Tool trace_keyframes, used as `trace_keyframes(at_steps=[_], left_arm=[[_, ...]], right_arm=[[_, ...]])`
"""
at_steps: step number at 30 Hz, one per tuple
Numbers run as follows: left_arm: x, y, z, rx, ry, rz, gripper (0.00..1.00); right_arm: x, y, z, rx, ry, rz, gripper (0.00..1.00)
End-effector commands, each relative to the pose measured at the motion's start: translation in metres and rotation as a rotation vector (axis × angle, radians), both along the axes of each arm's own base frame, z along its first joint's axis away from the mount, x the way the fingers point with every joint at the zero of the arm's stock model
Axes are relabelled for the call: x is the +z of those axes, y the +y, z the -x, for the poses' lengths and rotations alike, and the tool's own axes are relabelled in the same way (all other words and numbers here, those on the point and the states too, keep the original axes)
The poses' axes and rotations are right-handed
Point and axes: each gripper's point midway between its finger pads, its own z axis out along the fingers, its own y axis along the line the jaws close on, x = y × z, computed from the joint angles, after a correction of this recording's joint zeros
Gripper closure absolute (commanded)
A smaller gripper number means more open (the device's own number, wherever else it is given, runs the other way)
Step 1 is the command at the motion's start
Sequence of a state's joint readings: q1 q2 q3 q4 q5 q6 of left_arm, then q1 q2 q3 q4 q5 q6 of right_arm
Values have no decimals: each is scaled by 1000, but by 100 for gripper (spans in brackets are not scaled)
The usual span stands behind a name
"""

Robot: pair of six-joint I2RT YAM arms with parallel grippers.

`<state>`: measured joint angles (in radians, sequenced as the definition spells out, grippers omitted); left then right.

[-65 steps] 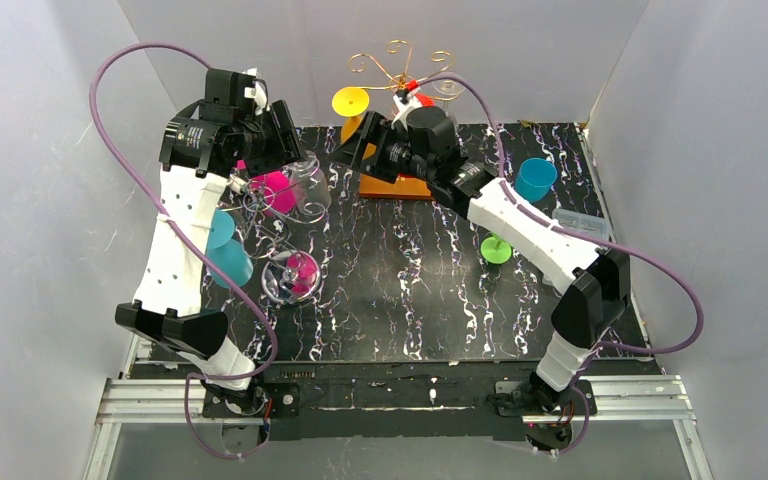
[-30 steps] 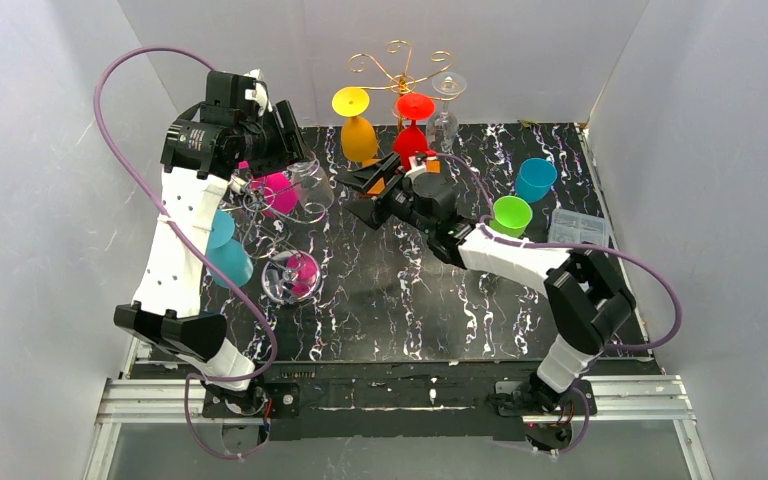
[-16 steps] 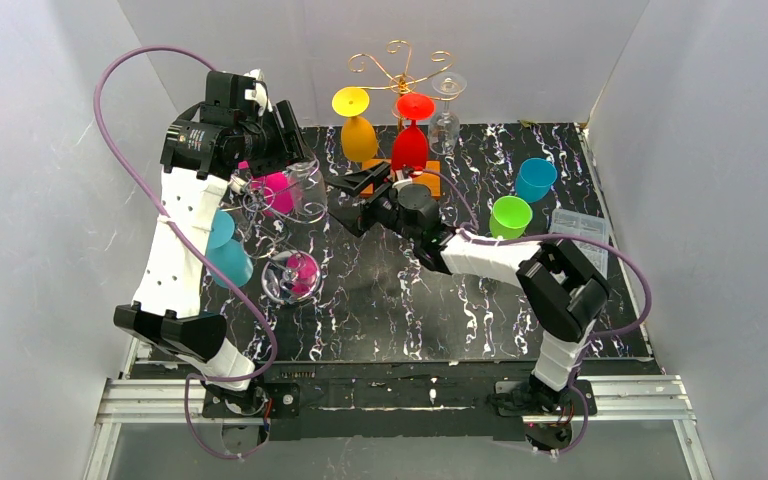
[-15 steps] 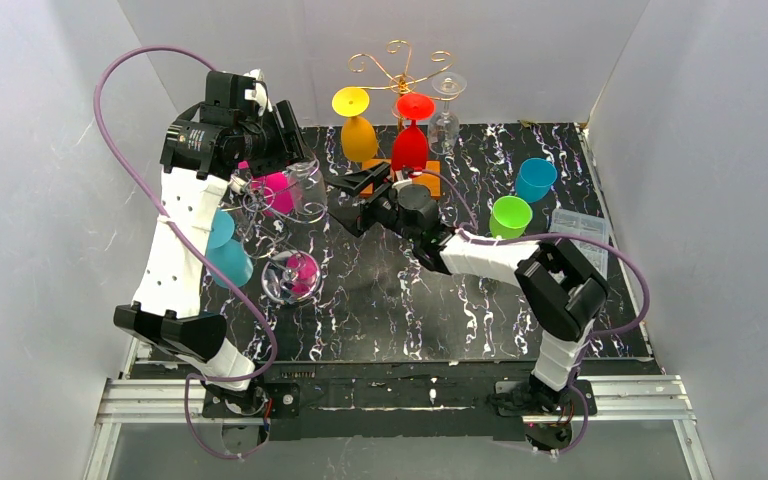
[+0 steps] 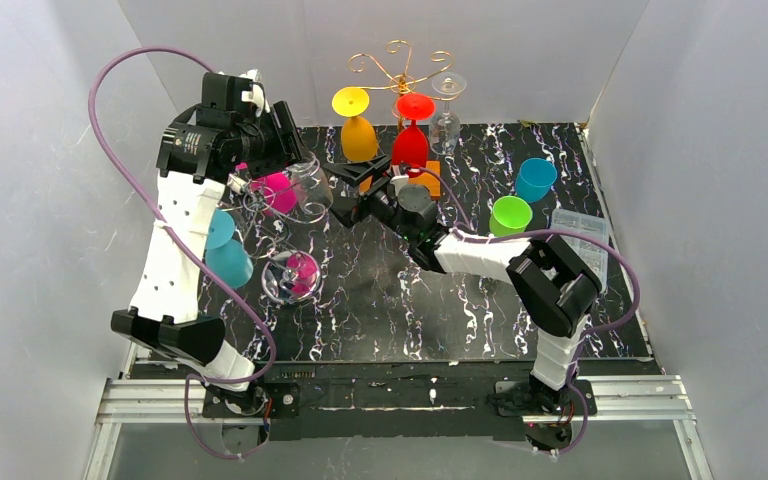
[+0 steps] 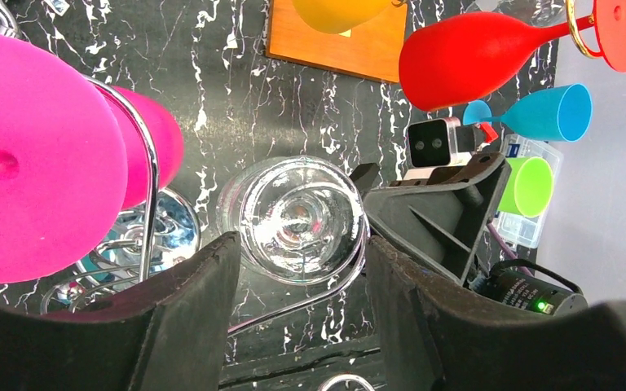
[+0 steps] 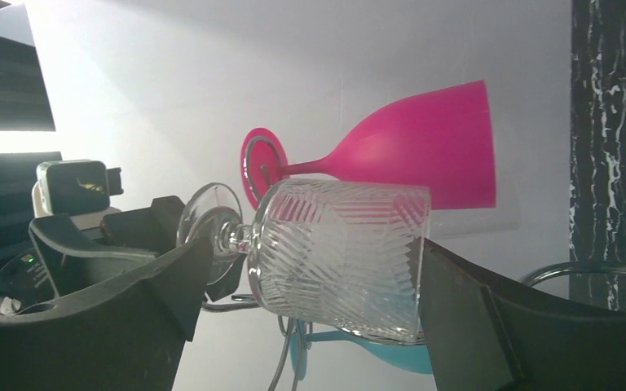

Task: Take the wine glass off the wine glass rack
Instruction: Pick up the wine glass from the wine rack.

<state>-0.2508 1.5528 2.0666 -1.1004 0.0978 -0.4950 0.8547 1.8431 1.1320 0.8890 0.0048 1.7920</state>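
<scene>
A clear ribbed wine glass [image 5: 312, 188] hangs upside down at the chrome wire rack [image 5: 260, 215] on the left. Its foot points into my left gripper [image 5: 295, 165]. In the left wrist view the glass [image 6: 297, 220] sits between the fingertips, which touch it, and a chrome rack wire [image 6: 310, 297] curves around it. My right gripper [image 5: 343, 193] stands open with the bowl [image 7: 342, 252] between its wide fingers [image 7: 489, 326], not clamped. A pink glass [image 7: 407, 147] hangs behind.
A gold rack [image 5: 400, 60] at the back holds yellow [image 5: 357, 135], red [image 5: 410, 140] and clear [image 5: 447, 110] glasses. A teal glass hangs on the chrome rack. A blue cup [image 5: 535, 180], green cup [image 5: 510, 215] and clear box [image 5: 580, 225] stand at the right.
My right arm has swung left from the gold rack to the clear glass, its open fingers now around the bowl. The left gripper and glass have stayed put.
</scene>
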Motion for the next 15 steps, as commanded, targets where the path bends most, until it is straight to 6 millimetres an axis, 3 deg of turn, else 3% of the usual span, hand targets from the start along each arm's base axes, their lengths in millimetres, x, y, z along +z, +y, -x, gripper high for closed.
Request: trace_keyframes(at_steps=[1,15], left_arm=[[12,4,14,5,-28,14,45],[8,5,16,40,-14,36,49]], right_arm=[[45,1,2,-5,-77,-126,2],[58,9,7,31,-95,-204,2]])
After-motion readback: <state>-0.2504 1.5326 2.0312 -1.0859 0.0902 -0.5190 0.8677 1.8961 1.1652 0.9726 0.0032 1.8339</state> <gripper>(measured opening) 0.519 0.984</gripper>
